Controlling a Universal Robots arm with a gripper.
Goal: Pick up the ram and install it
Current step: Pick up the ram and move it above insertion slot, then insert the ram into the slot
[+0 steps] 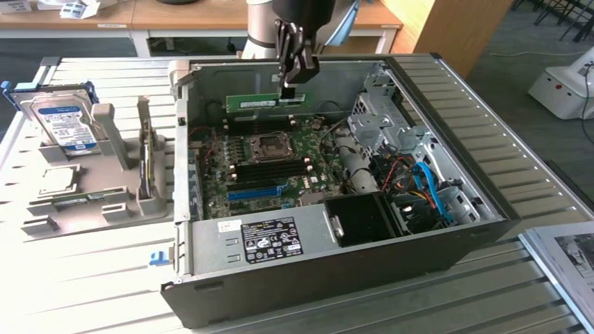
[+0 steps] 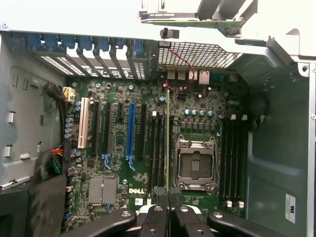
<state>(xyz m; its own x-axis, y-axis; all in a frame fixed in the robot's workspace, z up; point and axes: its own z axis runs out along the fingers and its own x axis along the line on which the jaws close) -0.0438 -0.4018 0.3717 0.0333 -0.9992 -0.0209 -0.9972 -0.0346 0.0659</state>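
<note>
Exterior view: a slatted white metal table point(image 1: 93, 292) carries an open dark-grey computer tower case point(image 1: 278, 240) lying on its side, with the green motherboard point(image 1: 213, 167) exposed.

Pick-up looks done, judging by the grip. The long, thin green ram stick point(image 1: 252, 103) hangs level above the board near the case's far wall, clear of everything. Install is not done: the black memory slots point(image 1: 269, 167) beside the processor socket look unfilled.

Wrist view: the ram point(image 2: 168, 143) shows edge-on as a thin green line running straight out from between the jaws, over the slots point(image 2: 159, 148) next to the socket.

The jaws are closed on one end of the ram. The rest of the stick extends toward the exterior view's left.
</note>
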